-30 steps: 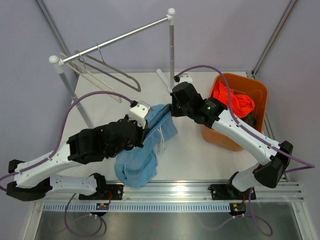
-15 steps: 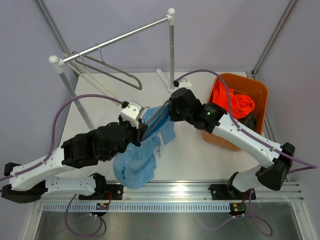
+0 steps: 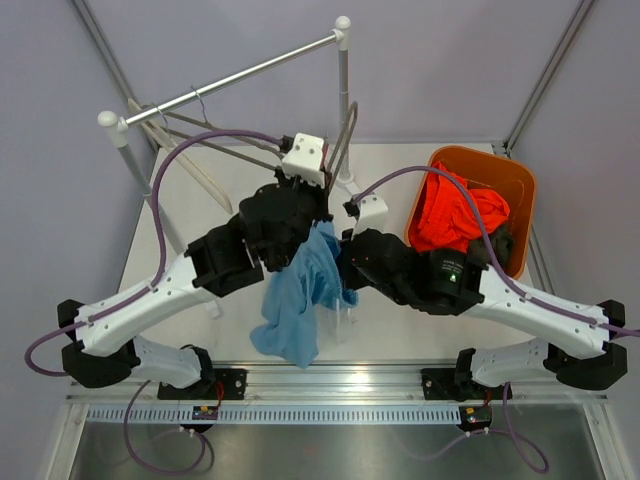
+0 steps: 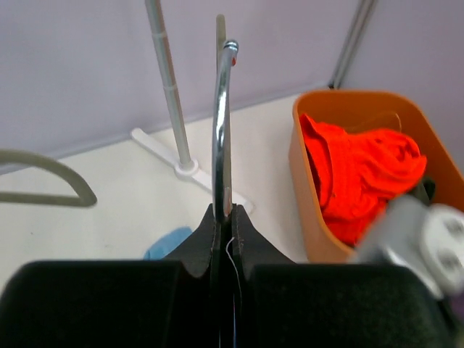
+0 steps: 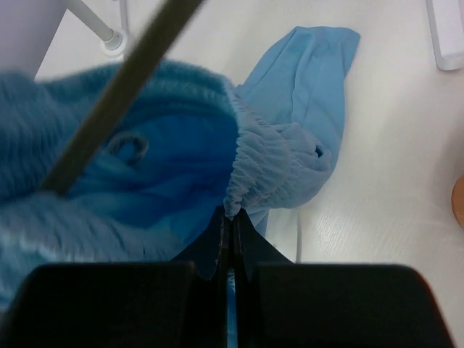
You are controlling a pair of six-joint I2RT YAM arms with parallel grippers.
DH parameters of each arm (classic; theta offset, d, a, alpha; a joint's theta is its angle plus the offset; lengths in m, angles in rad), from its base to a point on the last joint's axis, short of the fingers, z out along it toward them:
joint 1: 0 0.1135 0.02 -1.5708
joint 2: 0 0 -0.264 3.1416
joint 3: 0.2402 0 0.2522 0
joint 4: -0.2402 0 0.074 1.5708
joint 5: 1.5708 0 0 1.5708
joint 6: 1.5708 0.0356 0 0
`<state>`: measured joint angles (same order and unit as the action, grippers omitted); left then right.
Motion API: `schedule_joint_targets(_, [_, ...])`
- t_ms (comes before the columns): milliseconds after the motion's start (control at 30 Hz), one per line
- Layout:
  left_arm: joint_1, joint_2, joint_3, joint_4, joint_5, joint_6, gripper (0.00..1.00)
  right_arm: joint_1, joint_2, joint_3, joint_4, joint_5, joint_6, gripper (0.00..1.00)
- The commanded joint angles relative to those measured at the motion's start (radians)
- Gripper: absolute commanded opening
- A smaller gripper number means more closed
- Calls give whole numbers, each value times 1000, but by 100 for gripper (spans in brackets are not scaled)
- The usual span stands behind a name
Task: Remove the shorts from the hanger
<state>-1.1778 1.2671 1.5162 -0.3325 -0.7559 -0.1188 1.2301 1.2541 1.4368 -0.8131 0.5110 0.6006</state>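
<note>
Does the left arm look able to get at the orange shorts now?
Probably not: the left gripper is shut on the hanger hook, so its jaws are not free; the way to the orange shorts looks open.

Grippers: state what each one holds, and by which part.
Left gripper: the hanger, by its metal hook. Right gripper: the light blue shorts, by the elastic waistband.

I can read nothing here: no lettering, label, brand or number shows on the blue shorts (image 3: 295, 305), the bin (image 3: 475, 153) or the desk (image 3: 380, 335).
</note>
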Motion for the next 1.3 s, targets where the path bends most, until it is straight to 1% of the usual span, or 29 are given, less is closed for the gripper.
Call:
schedule_joint_targets(0, [67,53,162,190,-28,57,0,31,-54,48,-61,103,47,0])
schedule_joint_targets(100, [136,132,272,208,-23,93,0,45,-73,77,-90,75,22,0])
schedule_joint_targets(167, [185,191,346,197,18,103,0,66,-74,109,-118,80,19,0])
schedule_joint_targets(267, [225,239,387,236,62,156,0,111,-82,135,-143,107,19,0])
schedule_joint_targets(333, [231,268,369,329,93,203,0,124,-99,149,-153,115,16,0])
schedule_joint_targets(367, [230,278,354,378,99,278,0,127,-107,168,-168,119,16,0])
schedule_joint_targets(400, [230,297,337,470,95,319,0,131,-111,180,-182,124,16,0])
schedule_joint_targets(433, [230,307,303,519,87,403,0,141,-116,204,-207,138,16,0])
schedule_joint_targets(500, [233,337,288,631,35,487,0,149,-131,230,-236,158,19,0])
schedule_joint_targets(533, [233,374,295,657,23,552,0,154,-137,250,-263,178,24,0])
schedule_joint_targets(600, [233,400,305,699,15,594,0,155,-160,255,-276,187,24,0])
schedule_joint_targets(667, [233,420,306,713,20,605,0,155,-188,248,-290,213,28,0])
schedule_joint_targets(800, [236,440,308,757,-22,614,0,157,-223,251,-324,283,41,0])
schedule_joint_targets(867, [239,436,291,768,-36,620,0,155,-248,273,-346,305,44,0])
schedule_joint_targets(900, [239,433,286,803,-60,642,0,157,-255,295,-359,311,42,0])
schedule_joint_targets(1000, [251,420,288,822,-80,654,0,155,-289,324,-360,330,-1,0])
schedule_joint_targets(1100, [268,420,321,796,-71,650,0,157,-308,336,-386,356,-5,0])
schedule_joint_targets(1167, [271,420,331,806,-56,653,0,155,-321,327,-391,365,-1,0])
schedule_joint_targets(1200, [271,417,332,805,-51,615,0,157,-324,318,-383,368,4,0])
schedule_joint_targets(1233, [280,408,338,770,-39,549,0,155,-329,312,-374,368,-1,0])
schedule_joint_targets(1267, [290,391,346,648,-5,471,0,155,-331,304,-364,365,-5,0])
